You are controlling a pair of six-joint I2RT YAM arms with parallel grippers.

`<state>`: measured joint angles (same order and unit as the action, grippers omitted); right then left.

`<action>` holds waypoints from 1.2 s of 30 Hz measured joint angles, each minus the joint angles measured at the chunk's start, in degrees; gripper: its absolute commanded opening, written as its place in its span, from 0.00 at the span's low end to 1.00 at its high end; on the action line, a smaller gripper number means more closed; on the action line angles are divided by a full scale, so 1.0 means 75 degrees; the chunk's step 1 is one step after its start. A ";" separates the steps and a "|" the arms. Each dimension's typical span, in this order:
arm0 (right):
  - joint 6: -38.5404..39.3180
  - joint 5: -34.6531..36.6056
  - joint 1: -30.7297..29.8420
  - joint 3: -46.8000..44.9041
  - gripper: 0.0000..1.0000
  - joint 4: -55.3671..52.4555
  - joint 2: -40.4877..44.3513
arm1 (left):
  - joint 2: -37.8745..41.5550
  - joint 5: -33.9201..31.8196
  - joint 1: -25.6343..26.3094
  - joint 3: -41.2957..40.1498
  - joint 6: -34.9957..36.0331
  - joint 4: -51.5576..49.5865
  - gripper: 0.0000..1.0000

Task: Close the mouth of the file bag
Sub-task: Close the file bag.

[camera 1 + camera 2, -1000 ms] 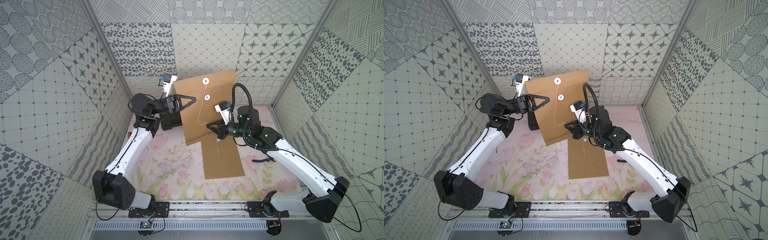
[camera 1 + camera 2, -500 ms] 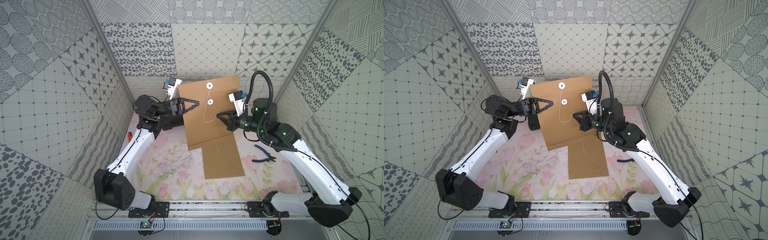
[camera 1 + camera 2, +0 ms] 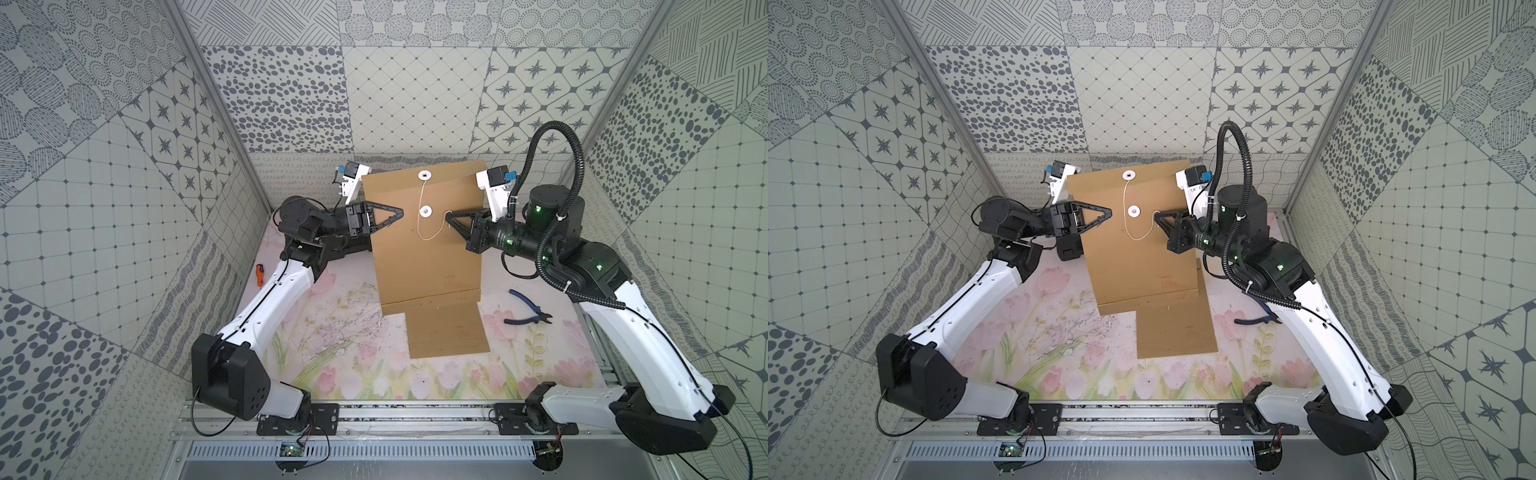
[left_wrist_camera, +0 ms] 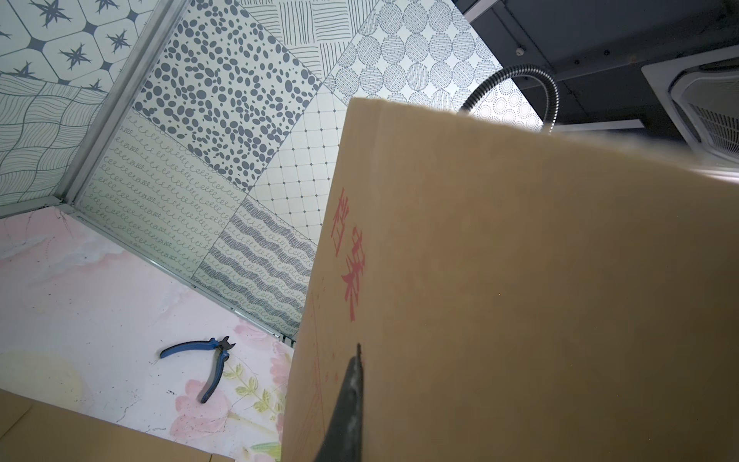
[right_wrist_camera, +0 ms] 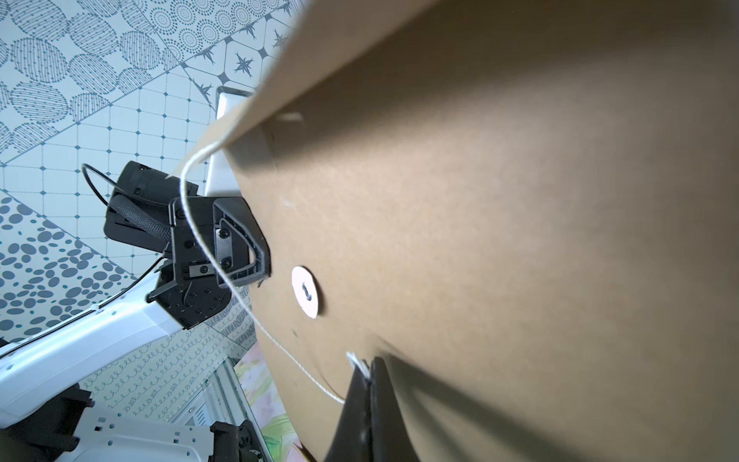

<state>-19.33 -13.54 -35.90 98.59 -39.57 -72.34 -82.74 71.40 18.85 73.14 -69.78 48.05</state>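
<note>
**File bag held up for tying, string pinched and ready**

The left gripper [image 3: 400, 212] is clamping the left edge of the file bag [image 3: 424, 257]. It is keeping the brown paper bag raised and leaning, with the closure side facing the top cameras. In the left wrist view one dark fingertip [image 4: 348, 400] is pressing on the side with red print, so the edge is squeezed between the two fingers. I judge this hold is serving to keep the bag steady and to leave both discs free for the other arm.

The right gripper [image 3: 449, 216] is closed on the free end of the white string [image 3: 420, 197]. The string is hanging from the upper disc [image 3: 424, 176] on the flap. It is passing beside the lower disc [image 3: 424, 211] and sagging in a slack loop before it is rising to the fingers. It is not yet wound around the lower disc, so the mouth is not fastened. The flap seems folded over but not lying fully flat.

The bag's lower edge is reaching down over a second brown envelope [image 3: 449, 332], which is lying flat on the floral mat [image 3: 353, 374]. I cannot tell if they are touching. The blue pliers [image 3: 528, 313] are lying apart, on the right side.

The next move probably needs the slack taken up, then circling the lower disc.
</note>
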 measured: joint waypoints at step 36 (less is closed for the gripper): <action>-0.0784 0.0038 0.0035 -0.1000 0.00 -0.0052 -0.0125 | -0.0376 -0.0973 0.0114 0.0458 -0.0195 -0.0079 0.00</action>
<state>-25.21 -13.26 -35.64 91.09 -39.97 -73.28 -85.56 64.10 19.70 76.58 -71.24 47.46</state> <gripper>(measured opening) 0.046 0.047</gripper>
